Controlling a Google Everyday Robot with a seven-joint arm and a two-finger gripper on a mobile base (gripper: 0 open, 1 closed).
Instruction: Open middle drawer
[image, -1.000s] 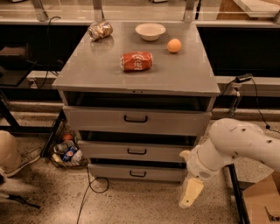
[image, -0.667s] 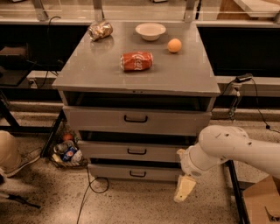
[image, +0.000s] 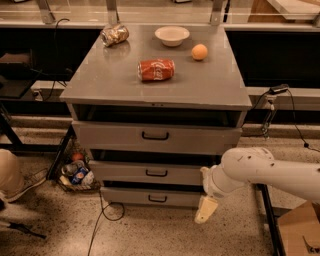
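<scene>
The middle drawer (image: 120, 173) is a wide, shallow grey front with a small black bar handle (image: 156, 173) at its centre, between a taller top drawer (image: 200, 140) and a low bottom drawer (image: 125, 196). All three stand slightly out of the grey cabinet. My gripper (image: 205, 210) hangs from the white arm (image: 260, 171) that reaches in from the right. It is low, in front of the cabinet's lower right corner, below and right of the middle handle, and touches nothing.
On the cabinet top (image: 210, 85) lie a red soda can (image: 156, 70) on its side, an orange (image: 199, 52), a white bowl (image: 172, 35) and a crumpled can (image: 114, 35). A basket of clutter (image: 76, 172) and cables (image: 102, 220) lie on the floor at the left. A cardboard box (image: 297, 232) is at the bottom right.
My arm and gripper have moved left, closer to the front of the cabinet's lower drawers. The drawers and the things on top have not moved.
</scene>
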